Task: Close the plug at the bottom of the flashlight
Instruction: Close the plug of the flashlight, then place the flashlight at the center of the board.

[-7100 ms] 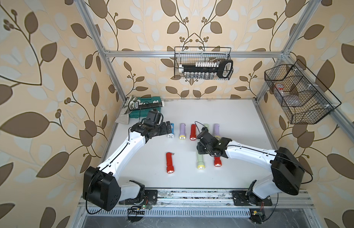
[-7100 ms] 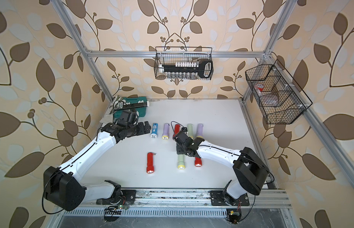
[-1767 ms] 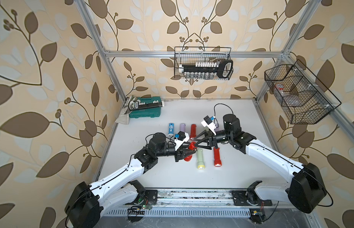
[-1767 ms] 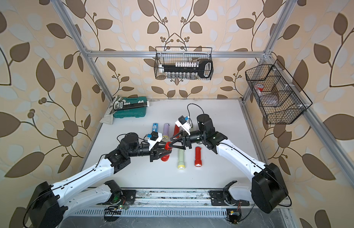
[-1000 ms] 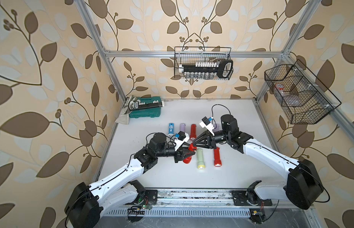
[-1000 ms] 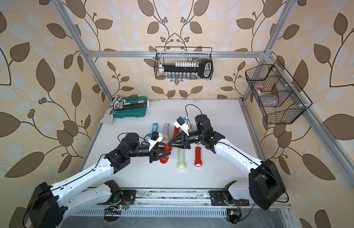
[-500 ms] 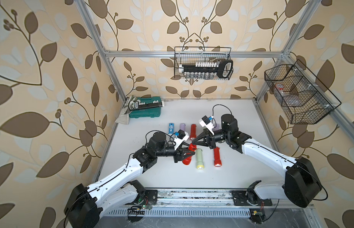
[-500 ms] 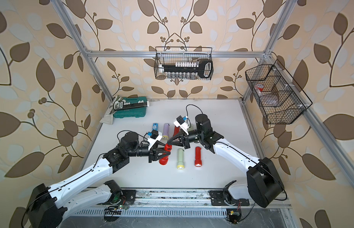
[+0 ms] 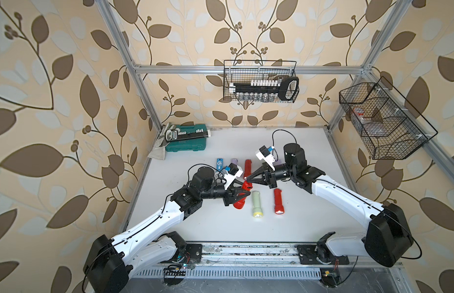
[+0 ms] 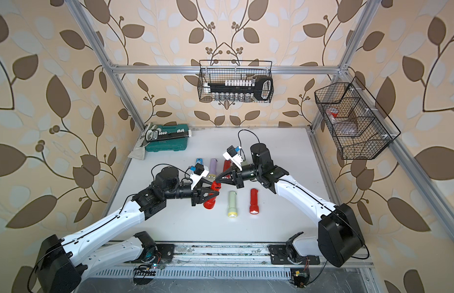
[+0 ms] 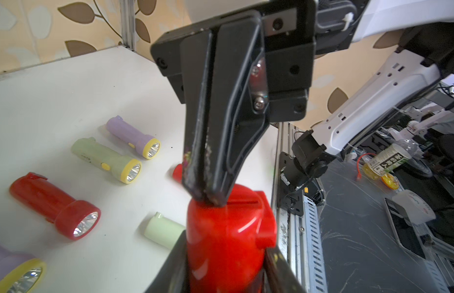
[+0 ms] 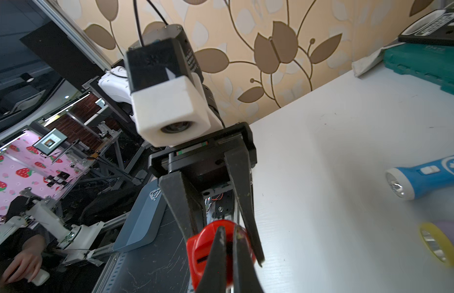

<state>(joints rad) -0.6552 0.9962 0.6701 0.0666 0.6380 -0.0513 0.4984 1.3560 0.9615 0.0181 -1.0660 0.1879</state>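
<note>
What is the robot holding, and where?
The left gripper holds the red flashlight around its body. The shut right gripper holds nothing; its tips touch the flashlight's bottom end.

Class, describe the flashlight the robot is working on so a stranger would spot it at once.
Go to the middle of the white table. There the left end effector grips a red flashlight, with the shut right end effector touching its tail end. The other red flashlights lie loose on the table, ungripped.
</note>
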